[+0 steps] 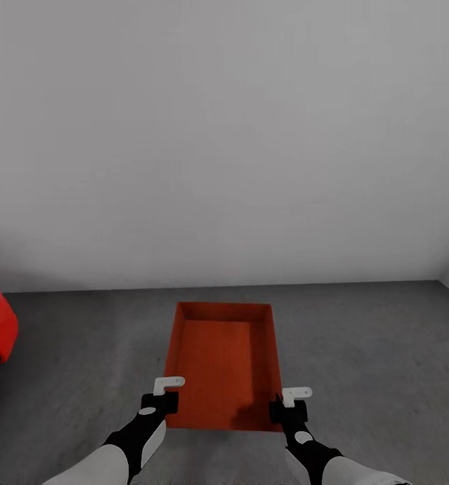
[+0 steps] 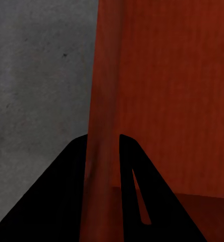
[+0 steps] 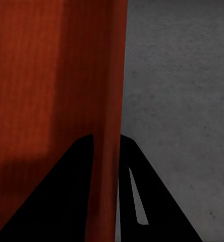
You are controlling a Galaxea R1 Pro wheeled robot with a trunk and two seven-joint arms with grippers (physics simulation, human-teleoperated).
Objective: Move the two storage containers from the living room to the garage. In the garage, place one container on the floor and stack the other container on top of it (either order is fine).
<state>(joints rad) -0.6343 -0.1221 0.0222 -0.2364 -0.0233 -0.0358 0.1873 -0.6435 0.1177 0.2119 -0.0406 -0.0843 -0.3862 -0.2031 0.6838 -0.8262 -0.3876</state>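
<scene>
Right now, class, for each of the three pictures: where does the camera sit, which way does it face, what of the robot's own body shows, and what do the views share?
Head view: on the robot's head, facing forward and down at the orange-red shallow rectangular bin on the dark grey floor; both forearms, left gripper, right gripper.
Left wrist view: near the left gripper, along its dark fingers straddling the bin's wall.
Right wrist view: near the right gripper, likewise.
Shared: bin, floor.
</scene>
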